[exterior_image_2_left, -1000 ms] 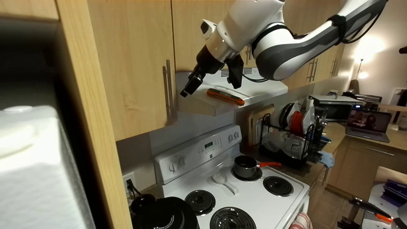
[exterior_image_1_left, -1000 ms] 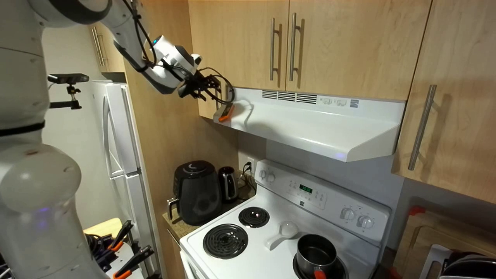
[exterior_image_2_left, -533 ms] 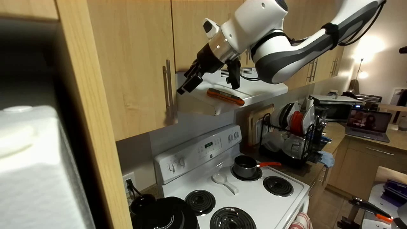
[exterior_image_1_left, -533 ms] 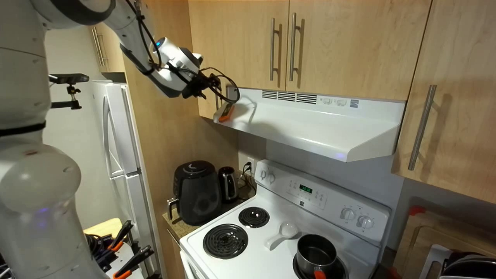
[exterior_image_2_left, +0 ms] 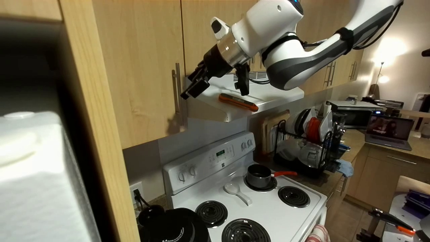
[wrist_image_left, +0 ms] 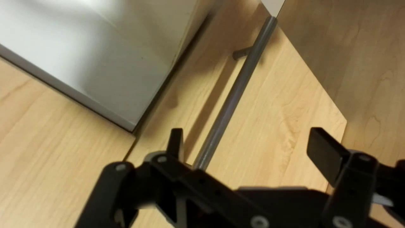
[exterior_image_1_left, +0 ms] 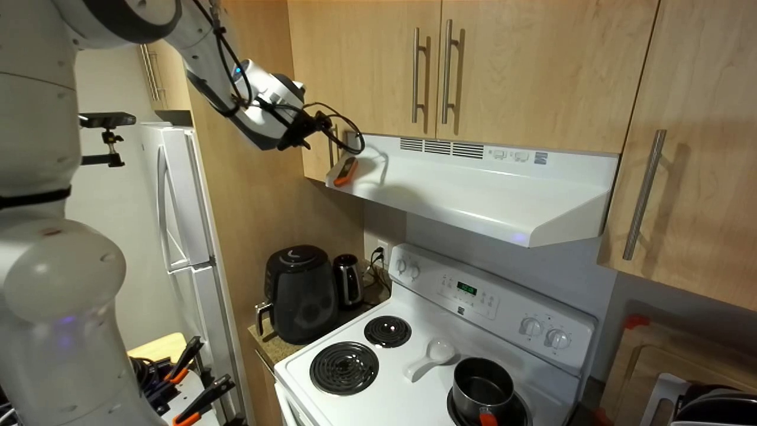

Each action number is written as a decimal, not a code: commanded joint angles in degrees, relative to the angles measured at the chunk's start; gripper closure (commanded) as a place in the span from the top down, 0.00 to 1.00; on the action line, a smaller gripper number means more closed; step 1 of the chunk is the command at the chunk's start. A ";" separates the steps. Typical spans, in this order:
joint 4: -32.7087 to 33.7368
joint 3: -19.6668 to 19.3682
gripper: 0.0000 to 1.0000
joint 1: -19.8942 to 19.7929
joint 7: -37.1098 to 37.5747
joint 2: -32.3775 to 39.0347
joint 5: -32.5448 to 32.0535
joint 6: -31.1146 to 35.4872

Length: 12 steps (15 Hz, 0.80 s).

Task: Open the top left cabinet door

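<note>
From where I stand, the Panda arm [exterior_image_2_left: 268, 28] reaches across the front of the wall cabinets, and its black gripper [wrist_image_left: 246, 139] hangs close to the top left cabinet door [exterior_image_2_left: 141, 67], the tall, plain maple panel just left of the white range hood [exterior_image_1_left: 467, 189]. The door is closed. The gripper's fingers [wrist_image_left: 329, 155] stand well apart. In the wrist view, the door's steel bar handle [wrist_image_left: 234, 98] runs aslant toward the space between them, its lower end hidden behind the gripper; whether finger and bar touch, I can't tell.

An orange-edged device [exterior_image_2_left: 238, 102] rests on the hood's sloping front. Below, a dark saucepan [exterior_image_2_left: 258, 177] with a red handle sits on the right rear burner of the white electric stove [exterior_image_2_left: 268, 208], and a white spoon rest [exterior_image_1_left: 439, 350] lies near it on the cooktop. A black air fryer [exterior_image_1_left: 304, 302] stands on the counter [exterior_image_1_left: 269, 350] beside the stove.
</note>
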 commanded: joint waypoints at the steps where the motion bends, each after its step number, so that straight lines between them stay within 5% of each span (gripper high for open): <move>1: 1.87 -1.36 1.00 1.32 7.37 1.12 -1.45 -1.78; 12: 5.04 -3.43 1.00 3.02 20.27 3.90 -4.54 -0.50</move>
